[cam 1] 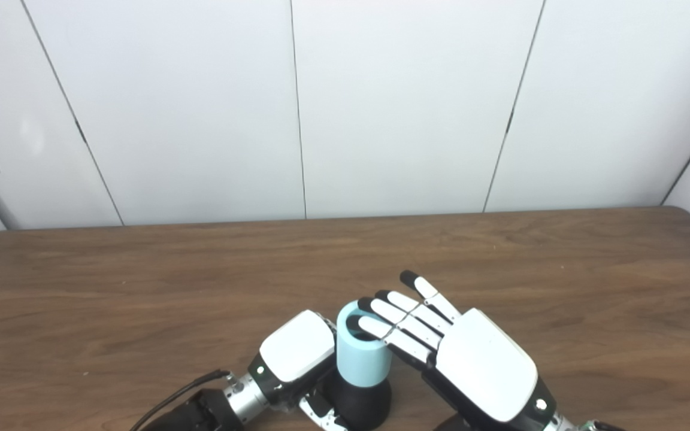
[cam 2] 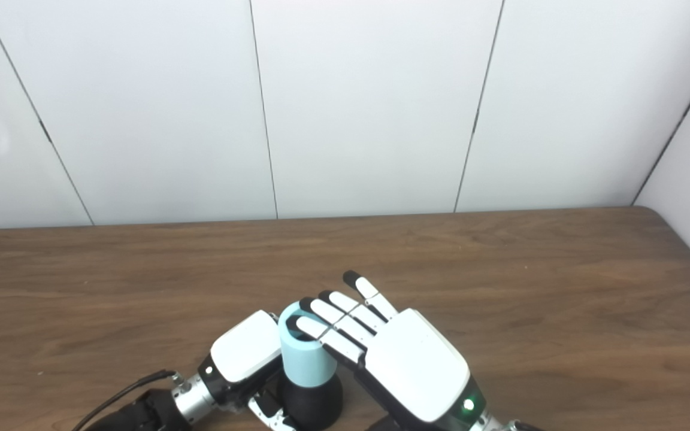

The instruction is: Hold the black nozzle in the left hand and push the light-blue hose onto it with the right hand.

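1. Brown wooden table (cam 1: 141, 287) near its front edge: the black nozzle (cam 1: 362, 404) is clasped upright by the left hand (cam 1: 297, 354), with the light-blue hose (cam 1: 362, 353) seated on top.
2. Right hand (cam 1: 471, 359) is flat, fingers (cam 1: 390, 320) extended and empty, laid across the hose rim.
3. An off-centre press could tilt the hose or twist the nozzle loose.

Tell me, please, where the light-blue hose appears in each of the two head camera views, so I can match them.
Left eye view: the light-blue hose stands at bottom centre, just right of the midline, on the black nozzle.
Right eye view: the hose sits at bottom centre, left of the midline.
Shared landmark: the right hand, its fingers laid across the hose's open top.
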`<act>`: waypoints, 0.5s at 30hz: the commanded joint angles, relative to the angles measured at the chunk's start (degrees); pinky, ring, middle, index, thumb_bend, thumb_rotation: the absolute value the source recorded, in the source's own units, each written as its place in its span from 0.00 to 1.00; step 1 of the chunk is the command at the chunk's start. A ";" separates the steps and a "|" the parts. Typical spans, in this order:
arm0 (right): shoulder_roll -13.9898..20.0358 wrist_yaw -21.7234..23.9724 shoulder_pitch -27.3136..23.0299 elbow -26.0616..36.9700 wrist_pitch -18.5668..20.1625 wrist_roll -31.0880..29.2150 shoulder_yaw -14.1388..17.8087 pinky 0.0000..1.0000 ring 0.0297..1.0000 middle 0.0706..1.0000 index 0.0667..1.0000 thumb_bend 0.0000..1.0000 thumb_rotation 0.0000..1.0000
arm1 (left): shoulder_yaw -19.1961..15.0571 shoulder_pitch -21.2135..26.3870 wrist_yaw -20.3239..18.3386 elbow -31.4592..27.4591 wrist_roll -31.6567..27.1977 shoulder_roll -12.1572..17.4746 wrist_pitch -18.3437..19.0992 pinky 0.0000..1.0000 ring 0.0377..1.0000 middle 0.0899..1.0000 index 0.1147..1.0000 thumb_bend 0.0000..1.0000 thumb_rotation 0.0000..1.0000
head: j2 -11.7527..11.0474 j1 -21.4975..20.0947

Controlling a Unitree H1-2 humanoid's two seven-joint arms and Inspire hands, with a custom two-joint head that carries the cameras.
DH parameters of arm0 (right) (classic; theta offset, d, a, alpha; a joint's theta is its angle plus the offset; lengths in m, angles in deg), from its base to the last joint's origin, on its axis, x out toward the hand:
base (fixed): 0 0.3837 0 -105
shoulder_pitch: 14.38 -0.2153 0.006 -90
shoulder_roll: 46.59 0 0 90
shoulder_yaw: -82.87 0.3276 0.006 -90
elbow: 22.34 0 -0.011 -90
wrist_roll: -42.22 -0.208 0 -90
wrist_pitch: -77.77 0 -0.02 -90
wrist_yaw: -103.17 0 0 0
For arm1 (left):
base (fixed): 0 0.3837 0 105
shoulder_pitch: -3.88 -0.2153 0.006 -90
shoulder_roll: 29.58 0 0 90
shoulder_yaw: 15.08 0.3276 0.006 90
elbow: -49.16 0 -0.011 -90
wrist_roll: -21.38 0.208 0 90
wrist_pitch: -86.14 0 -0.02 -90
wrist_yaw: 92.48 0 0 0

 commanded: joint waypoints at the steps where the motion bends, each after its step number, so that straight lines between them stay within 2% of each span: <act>1: -0.17 -0.71 -0.67 1.04 -1.48 0.00 -0.15 1.00 0.90 0.90 0.87 0.97 0.89 | 3.61 -5.69 -1.66 3.74 2.31 -1.41 0.36 0.11 0.13 0.42 0.41 0.52 0.00 | 0.04 -0.01; 9: -0.34 -0.16 -0.87 0.67 -1.89 0.06 -0.84 1.00 0.91 0.91 0.87 0.98 0.87 | 3.25 -5.96 -2.33 3.25 2.10 -1.42 0.39 0.10 0.12 0.42 0.41 0.52 0.00 | 0.19 0.01; 15: -0.63 -1.69 -1.24 0.18 -2.72 -0.58 -0.75 1.00 0.90 0.90 0.87 0.97 0.86 | 3.64 -5.74 -1.98 3.47 1.96 -1.34 0.36 0.10 0.12 0.42 0.41 0.52 0.00 | 0.04 -0.01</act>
